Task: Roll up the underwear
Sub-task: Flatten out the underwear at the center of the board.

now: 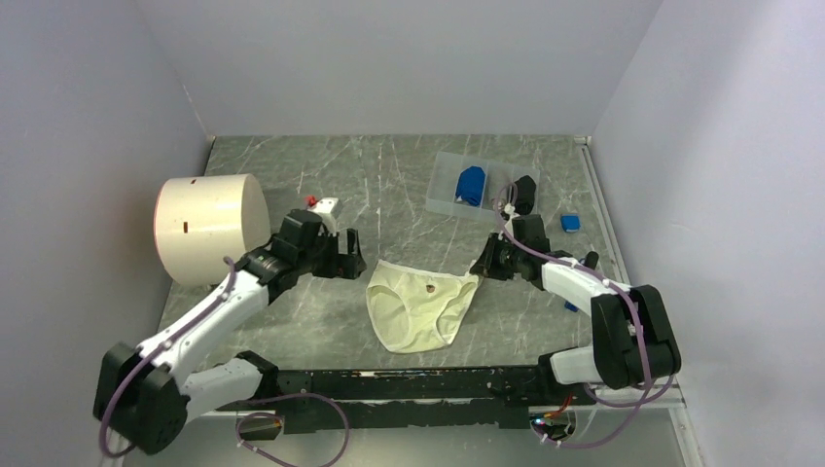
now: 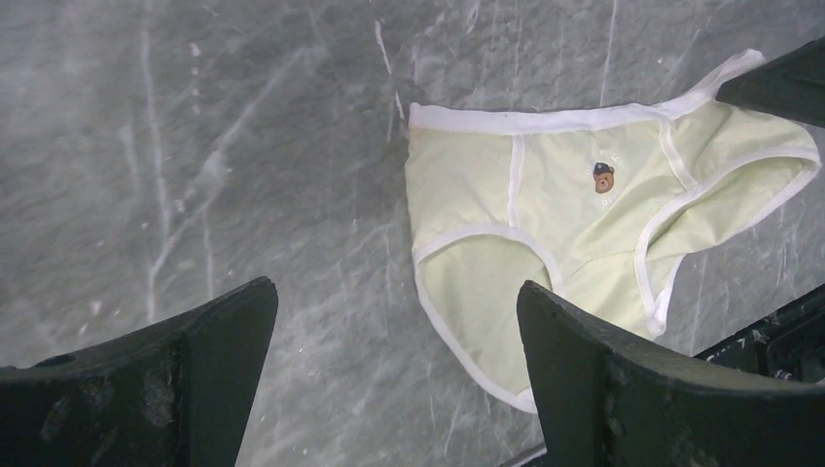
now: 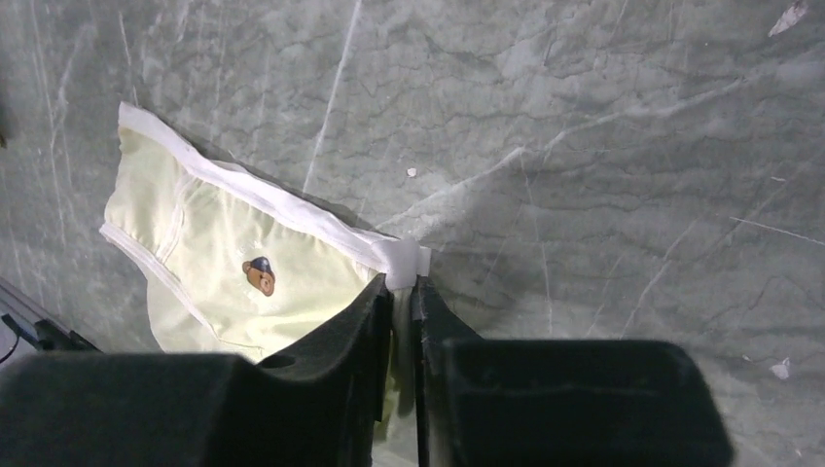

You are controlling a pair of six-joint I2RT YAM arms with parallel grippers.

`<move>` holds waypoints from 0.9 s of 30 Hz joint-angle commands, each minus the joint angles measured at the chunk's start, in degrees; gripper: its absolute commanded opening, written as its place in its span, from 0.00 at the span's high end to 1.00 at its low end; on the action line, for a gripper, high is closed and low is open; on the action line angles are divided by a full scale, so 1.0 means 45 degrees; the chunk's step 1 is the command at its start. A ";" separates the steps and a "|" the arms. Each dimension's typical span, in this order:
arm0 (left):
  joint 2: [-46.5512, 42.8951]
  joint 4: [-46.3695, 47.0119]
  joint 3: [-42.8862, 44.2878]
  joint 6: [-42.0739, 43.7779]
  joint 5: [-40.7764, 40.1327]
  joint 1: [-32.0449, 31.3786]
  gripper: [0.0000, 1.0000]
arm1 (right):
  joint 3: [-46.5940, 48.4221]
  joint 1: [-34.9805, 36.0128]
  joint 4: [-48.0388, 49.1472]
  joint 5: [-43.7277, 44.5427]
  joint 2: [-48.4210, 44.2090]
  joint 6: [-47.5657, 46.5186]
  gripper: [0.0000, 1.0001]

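One pale-yellow underwear (image 1: 420, 306) lies spread — white trim, bear emblem.

You have the underwear (image 1: 420, 306) lying between the left gripper (image 1: 350, 261) and right gripper (image 1: 484, 269); a drum (image 1: 209, 229) sits far left, a tray (image 1: 443, 195) behind.

Cream-yellow underwear (image 1: 418, 306) spread flat

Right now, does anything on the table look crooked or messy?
Yes. The cream underwear lies lopsided: its right waistband corner is pinched in the shut right gripper and drawn out to a point. The blue underwear sits bunched up in the clear tray at the back.
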 commanded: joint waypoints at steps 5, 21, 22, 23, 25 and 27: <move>0.3819 0.2416 0.0881 0.0003 0.1126 -0.0060 0.02 | 0.0837 -0.0294 -0.0317 0.0150 0.0392 -0.0503 0.63; 0.8704 0.0902 0.3805 0.1783 -0.0631 -0.1460 0.30 | 0.0157 -0.0571 0.0226 0.0837 -0.3000 -0.0235 0.20; 0.8803 0.0985 0.3797 0.1819 -0.0609 -0.1483 0.30 | 0.0334 -0.0621 -0.0368 0.0956 -0.2721 -0.0113 0.17; 0.8864 0.1096 0.3803 0.1848 -0.0531 -0.1486 0.30 | 0.0620 -0.0639 -0.1012 0.1013 -0.2408 -0.0339 0.14; 0.9070 0.1210 0.3834 0.1945 -0.0371 -0.1485 0.32 | 0.0709 -0.0660 -0.1395 0.1090 -0.1984 -0.0455 0.08; 0.9297 0.1175 0.3894 0.2035 -0.0345 -0.1484 0.35 | 0.0563 -0.0664 -0.1567 0.2001 -0.1891 0.0054 0.16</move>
